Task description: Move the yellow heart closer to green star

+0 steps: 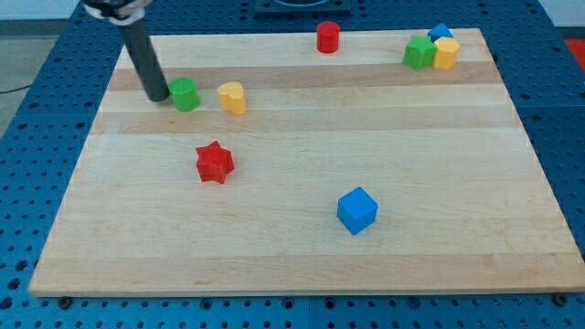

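I take the red star (215,162) as my landmark; it lies left of the middle of the wooden board (302,265).

My tip (157,95) sits up and to the view's left of the red star, near the board's left edge. The rod carries no fingers, so nothing opens or closes, and it has hold of nothing. The tip stands just beside a green block (186,94), on that block's left; I cannot tell whether the two touch. The green block is a cylinder.

A yellow block (232,97) lies just above the red star and slightly to its right, near the green block but apart from it, with bare wood between them. It is shaped like a heart.

A red cylinder (328,37) stands far above and to the right of the red star, near the board's top edge.

Well to the right of the red star, at the board's top right corner, three blocks crowd together: a second green block (420,52), a second yellow block (446,54) touching it on its right, and a blue block (441,32) behind them, mostly hidden.

A blue cube (356,210) lies below and to the right of the red star, well apart from everything else.
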Controlling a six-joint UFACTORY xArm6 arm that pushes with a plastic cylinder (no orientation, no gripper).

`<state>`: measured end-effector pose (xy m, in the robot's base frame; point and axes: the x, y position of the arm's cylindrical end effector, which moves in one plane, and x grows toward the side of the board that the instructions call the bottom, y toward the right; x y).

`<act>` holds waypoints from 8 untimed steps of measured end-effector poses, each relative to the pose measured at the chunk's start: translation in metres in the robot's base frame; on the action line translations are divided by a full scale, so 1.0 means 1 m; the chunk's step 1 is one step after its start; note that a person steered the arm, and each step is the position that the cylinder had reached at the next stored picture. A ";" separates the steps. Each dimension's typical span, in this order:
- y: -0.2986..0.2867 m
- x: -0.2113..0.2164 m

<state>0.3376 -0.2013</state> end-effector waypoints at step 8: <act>0.335 -0.062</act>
